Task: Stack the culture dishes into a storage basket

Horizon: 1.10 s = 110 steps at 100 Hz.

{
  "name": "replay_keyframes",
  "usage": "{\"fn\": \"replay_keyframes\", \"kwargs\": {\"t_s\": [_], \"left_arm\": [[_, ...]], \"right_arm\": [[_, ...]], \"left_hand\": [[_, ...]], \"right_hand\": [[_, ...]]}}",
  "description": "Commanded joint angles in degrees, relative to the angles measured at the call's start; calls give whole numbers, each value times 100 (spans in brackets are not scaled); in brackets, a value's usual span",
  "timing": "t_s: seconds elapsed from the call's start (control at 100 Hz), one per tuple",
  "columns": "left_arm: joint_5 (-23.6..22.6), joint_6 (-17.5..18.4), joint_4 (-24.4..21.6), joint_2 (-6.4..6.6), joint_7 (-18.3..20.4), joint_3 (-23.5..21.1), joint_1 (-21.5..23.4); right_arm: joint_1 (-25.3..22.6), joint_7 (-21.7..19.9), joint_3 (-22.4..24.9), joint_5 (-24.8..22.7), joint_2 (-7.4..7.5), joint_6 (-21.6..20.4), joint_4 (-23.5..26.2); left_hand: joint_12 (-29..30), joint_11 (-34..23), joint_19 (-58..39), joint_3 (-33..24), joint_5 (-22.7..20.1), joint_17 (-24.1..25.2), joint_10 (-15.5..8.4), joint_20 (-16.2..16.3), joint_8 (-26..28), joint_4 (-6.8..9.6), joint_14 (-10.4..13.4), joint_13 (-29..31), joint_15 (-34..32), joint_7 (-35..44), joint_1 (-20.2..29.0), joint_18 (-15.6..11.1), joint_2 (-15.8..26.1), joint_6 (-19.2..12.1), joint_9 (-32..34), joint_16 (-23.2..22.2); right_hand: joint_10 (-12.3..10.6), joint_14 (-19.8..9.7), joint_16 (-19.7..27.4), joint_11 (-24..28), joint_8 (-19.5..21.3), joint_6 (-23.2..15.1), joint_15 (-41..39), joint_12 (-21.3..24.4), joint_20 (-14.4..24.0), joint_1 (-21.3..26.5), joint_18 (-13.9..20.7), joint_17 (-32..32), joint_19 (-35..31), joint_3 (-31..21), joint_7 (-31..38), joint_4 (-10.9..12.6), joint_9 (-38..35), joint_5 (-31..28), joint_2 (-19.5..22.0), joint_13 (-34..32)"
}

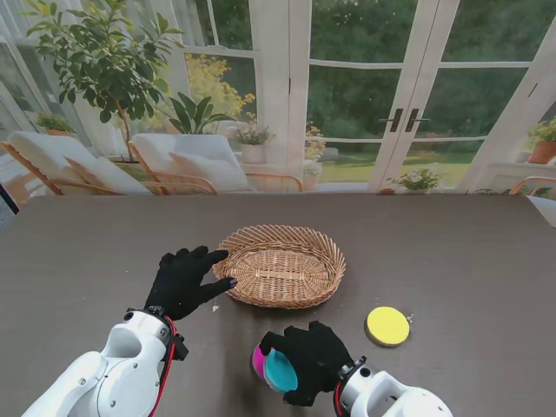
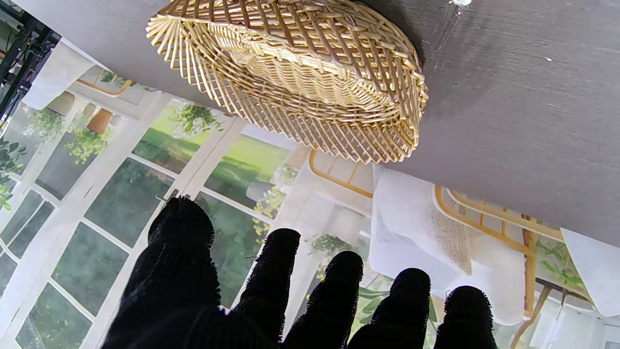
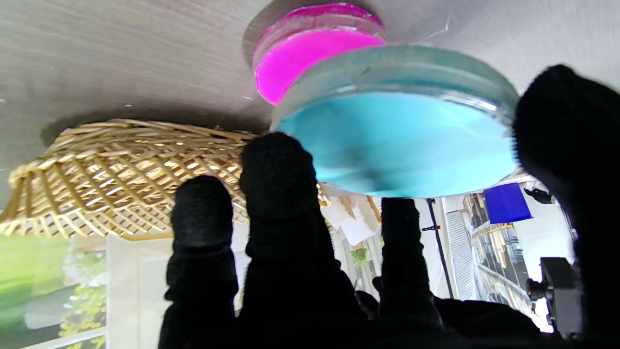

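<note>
The storage basket (image 1: 280,265) stood near the middle of the desk (image 1: 469,261), empty as far as the stand view showed, its long axis running left to right across the desk; it lay farther from me and slightly to the left of the right robot hand (image 1: 313,358), which worked close to the near edge of the desk. That robot hand was closed on the cyan culture dish (image 1: 281,371); the right wrist view showed the fingers (image 3: 276,169) under one side of the dish and the thumb at the opposite rim, the dish tilted and raised clear of the desk. The magenta culture dish (image 1: 258,360) lay on the desk directly beside the held dish, toward the left; whether the two touched could not be told. The yellow culture dish (image 1: 387,325) lay flat to the right of the basket, apart from it, and was nearer the right arm. The left robot hand (image 1: 185,281) was spread wide with nothing in it, just beside the basket's left rim; contact with the wicker could not be confirmed. Judged from this layout, the carry would run away from me and leftward, over the basket's near rim.
</note>
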<state>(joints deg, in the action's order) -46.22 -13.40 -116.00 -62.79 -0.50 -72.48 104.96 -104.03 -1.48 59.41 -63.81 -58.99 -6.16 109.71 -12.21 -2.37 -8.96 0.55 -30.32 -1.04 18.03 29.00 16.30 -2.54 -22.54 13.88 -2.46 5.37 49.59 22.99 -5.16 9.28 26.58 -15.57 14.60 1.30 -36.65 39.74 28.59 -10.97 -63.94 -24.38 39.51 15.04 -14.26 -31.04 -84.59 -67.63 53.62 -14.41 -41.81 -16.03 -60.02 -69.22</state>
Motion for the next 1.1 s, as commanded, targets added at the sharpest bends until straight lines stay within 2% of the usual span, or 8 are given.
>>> {"fn": "replay_keyframes", "kwargs": {"t_s": [0.0,0.3,0.74,1.09], "left_arm": [[-6,-23,4,-5,112,4,16],[-27,-59,-13,-7,100,-1,43],[-34,-115,-29,-4,129,-4,56],[-33,-155,-30,-3,144,-4,57]], "right_arm": [[73,-25,-140,-76,-6,2,-81],[498,45,-678,-279,18,282,-344],[1112,404,-1395,-401,3,698,-852],[1532,399,-1846,-435,-6,1019,-1099]], "left_hand": [[-58,1,118,38,-87,83,18,77,32,186,-48,132,-61,9,147,-69,318,-40,126,-59],[-59,1,117,38,-98,80,9,78,33,186,-42,132,-61,13,149,-69,318,-40,126,-59],[-59,1,119,38,-113,88,11,79,36,186,-37,127,-60,19,156,-75,326,-46,122,-59],[-60,0,117,39,-135,83,18,79,40,186,-46,122,-59,27,158,-79,325,-54,126,-59]], "right_hand": [[-776,-98,-37,758,192,-192,-144,-443,-185,701,74,-1840,-298,-848,569,694,-179,-302,725,15],[-794,-131,-21,781,201,-185,-148,-440,-183,641,108,-1768,-280,-838,574,696,-102,-244,776,77],[-805,-141,5,816,205,-197,-144,-430,-193,584,142,-1746,-255,-865,617,685,-2,-213,772,111],[-811,-143,18,833,180,-204,-114,-425,-205,523,169,-1594,-183,-831,578,692,201,-95,855,274]]}}
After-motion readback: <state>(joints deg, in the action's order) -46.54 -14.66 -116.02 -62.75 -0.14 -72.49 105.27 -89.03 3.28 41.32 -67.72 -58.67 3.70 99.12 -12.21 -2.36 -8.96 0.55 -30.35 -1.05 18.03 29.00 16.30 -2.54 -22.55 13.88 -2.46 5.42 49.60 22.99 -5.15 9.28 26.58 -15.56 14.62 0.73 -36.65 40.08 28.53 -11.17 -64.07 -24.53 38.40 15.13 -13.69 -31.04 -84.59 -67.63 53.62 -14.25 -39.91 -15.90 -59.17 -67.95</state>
